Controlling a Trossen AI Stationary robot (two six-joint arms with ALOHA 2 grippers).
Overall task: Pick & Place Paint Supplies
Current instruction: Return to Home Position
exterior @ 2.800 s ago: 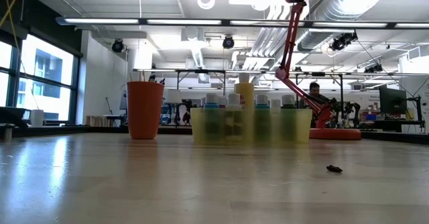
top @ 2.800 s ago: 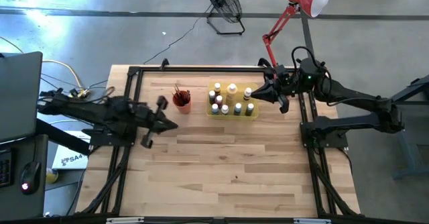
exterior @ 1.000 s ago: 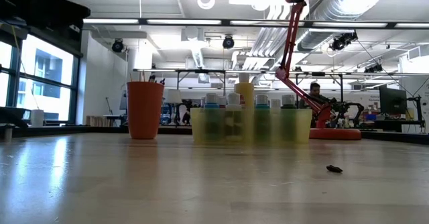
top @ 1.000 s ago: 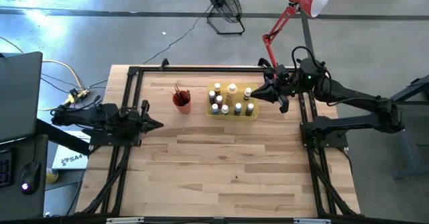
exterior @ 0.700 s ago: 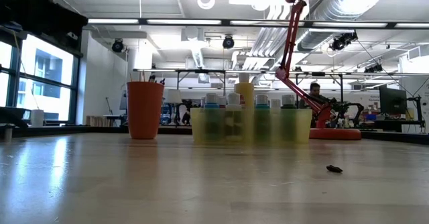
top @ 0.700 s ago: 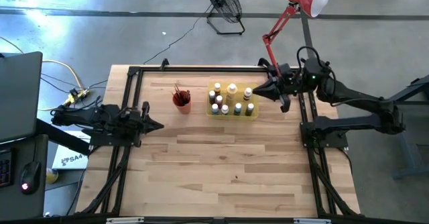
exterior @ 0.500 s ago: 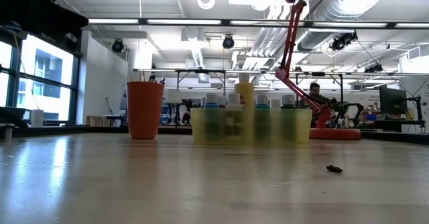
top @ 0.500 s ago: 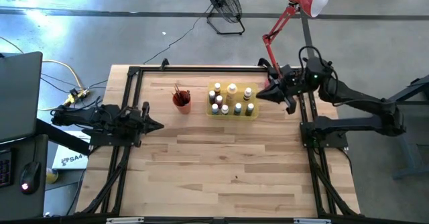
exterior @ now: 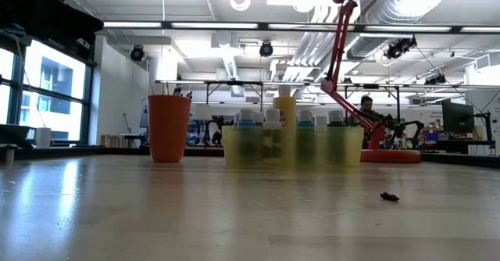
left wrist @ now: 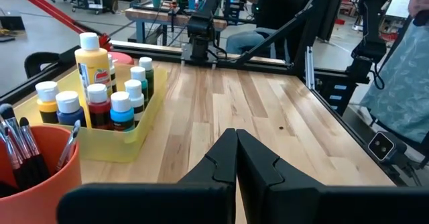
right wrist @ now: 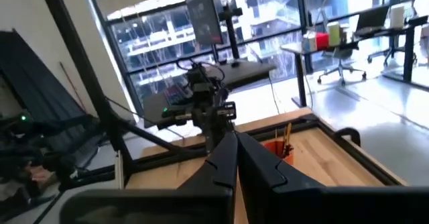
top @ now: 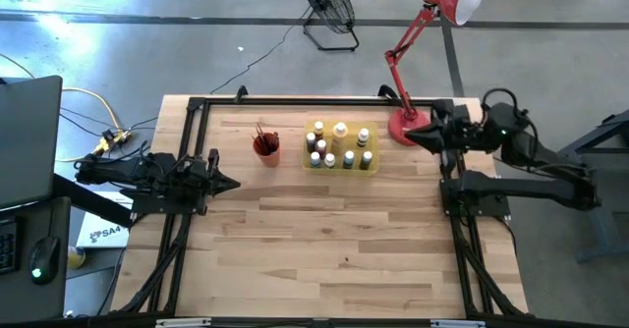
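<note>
Several small paint bottles (top: 340,144) with pale caps stand upright in a flat yellow tray (top: 372,167) at the table's far middle; the left wrist view shows them too (left wrist: 100,96). Thin brushes (left wrist: 17,140) stand in a red cup (top: 265,147) left of the tray. My left gripper (top: 234,184) is shut and empty at the table's left edge, pointing level toward the right (left wrist: 236,143). My right gripper (top: 413,136) is shut and empty at the far right, raised above the table and right of the tray, pointing level toward the left (right wrist: 234,147).
A red desk lamp stands with its base (top: 401,127) at the far right corner, just beside my right gripper. A small dark speck (exterior: 389,197) lies on the wood nearer the front. The near half of the table (top: 334,259) is bare wood. Black frame rails line the edges.
My right gripper has drawn back from the tray toward the table's right edge, rolling a little, and has stayed shut. The bottles, tray and cup have not moved.
</note>
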